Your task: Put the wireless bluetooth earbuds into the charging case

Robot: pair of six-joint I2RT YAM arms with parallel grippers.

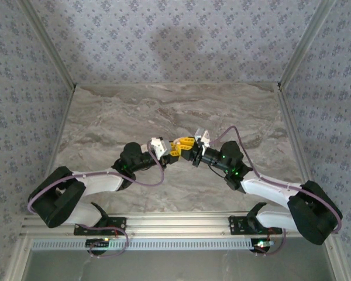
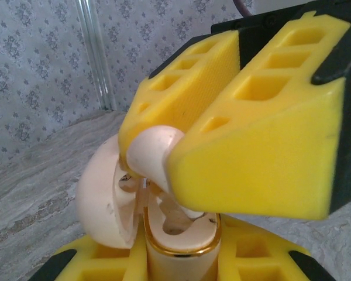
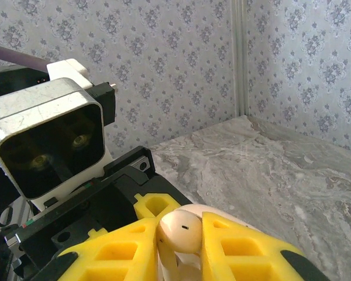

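My left gripper [image 2: 181, 260] is shut on the cream charging case [image 2: 184, 237], gripping its gold-rimmed body from both sides. The lid [image 2: 102, 193] stands open to the left, and a hollow socket [image 2: 178, 221] shows in the top. My right gripper [image 3: 184, 249] is shut on one white earbud [image 3: 181, 229]. In the left wrist view that earbud [image 2: 152, 153] hangs from the right gripper's yellow fingers [image 2: 251, 164], its lower end touching the case's top. In the top view both grippers [image 1: 181, 149] meet above the table's middle.
The marble table [image 1: 164, 111] is walled with patterned paper at the back and on both sides. The left wrist's camera housing [image 3: 47, 140] sits close in front of the right gripper. The arms' bases [image 1: 175, 225] stand at the near edge.
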